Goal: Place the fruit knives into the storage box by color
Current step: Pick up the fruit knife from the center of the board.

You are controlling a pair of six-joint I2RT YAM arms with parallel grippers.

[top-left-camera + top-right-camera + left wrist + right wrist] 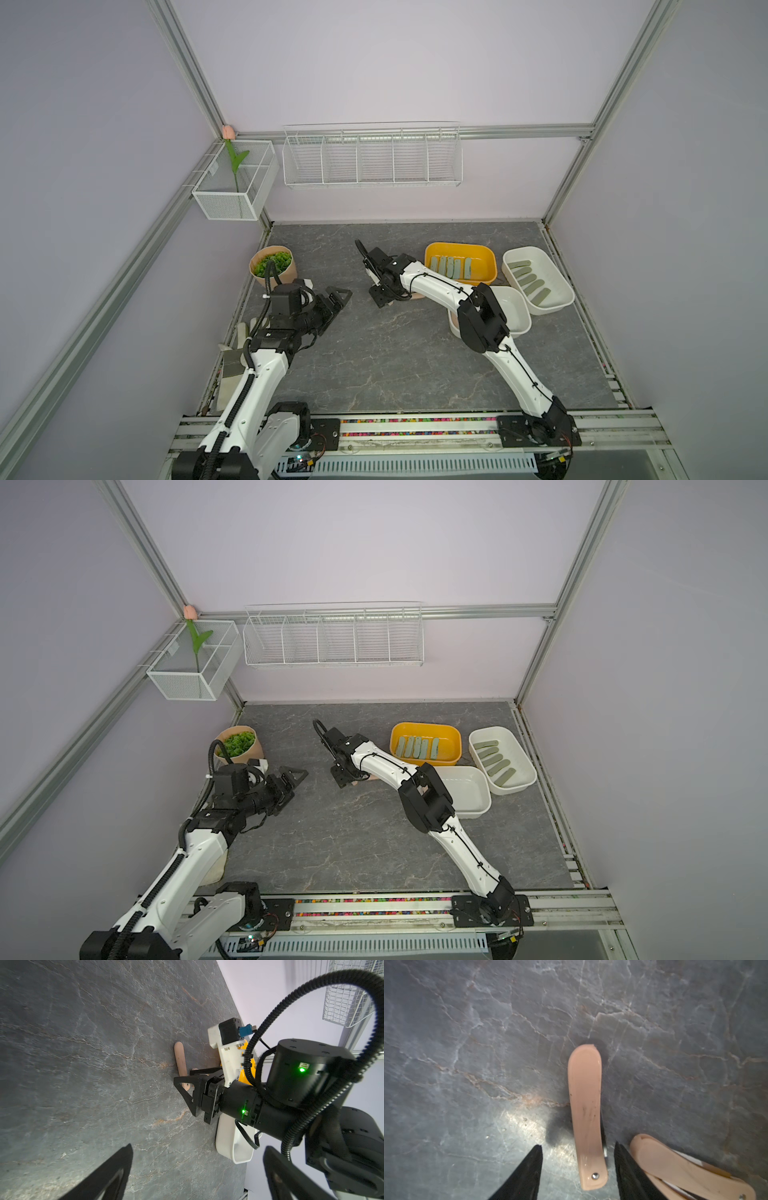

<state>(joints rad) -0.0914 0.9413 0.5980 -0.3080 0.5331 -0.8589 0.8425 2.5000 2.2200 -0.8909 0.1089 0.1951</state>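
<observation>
A peach-pink fruit knife (586, 1109) lies flat on the dark stone table (374, 365). My right gripper (577, 1146) is low over its rivet end, open, one finger on each side and neither touching. The left wrist view also shows this knife (180, 1059) and gripper (190, 1080). More peach-pink knives (675, 1167) lie just beside one finger. Several mint-teal knives (453, 266) lie in the yellow box (460, 248), and several olive ones (530, 282) in a white box (523, 251). My left gripper (336, 305) hovers open and empty at the left.
A second white box (515, 309), with a bit of peach-pink knife showing at its left end, sits under my right arm. A potted plant (272, 266) and a pale glove (235, 353) are at the left. A wire rack (372, 158) and a mesh basket (235, 183) hang on the walls.
</observation>
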